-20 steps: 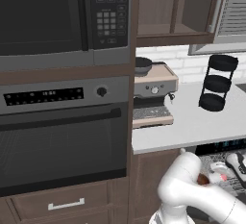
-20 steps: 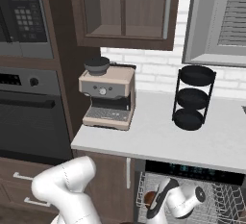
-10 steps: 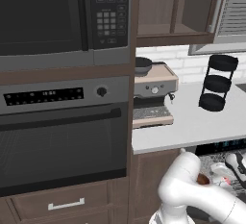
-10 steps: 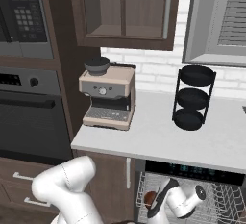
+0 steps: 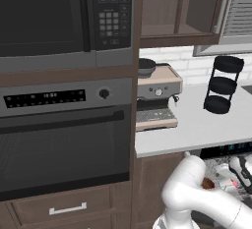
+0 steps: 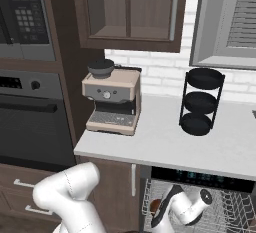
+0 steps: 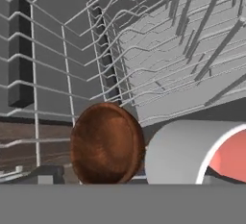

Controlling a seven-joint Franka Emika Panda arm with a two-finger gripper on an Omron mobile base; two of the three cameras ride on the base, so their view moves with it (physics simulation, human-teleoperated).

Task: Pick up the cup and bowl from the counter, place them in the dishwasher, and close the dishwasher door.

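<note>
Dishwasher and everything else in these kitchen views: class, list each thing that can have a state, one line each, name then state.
dishwasher: open, wire rack showing, teal lights lit.
bowl: brown, in the rack, upright.
cup: grey outside, pink inside, lying on its side beside the bowl.
oven: door shut.
upper cabinet: doors shut.
tiered stand: upright, nothing on its shelves.
gripper: cannot tell.

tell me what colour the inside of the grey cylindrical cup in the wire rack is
Salmon pink inside the grey cylindrical cup, clearest in the hand view.
</note>
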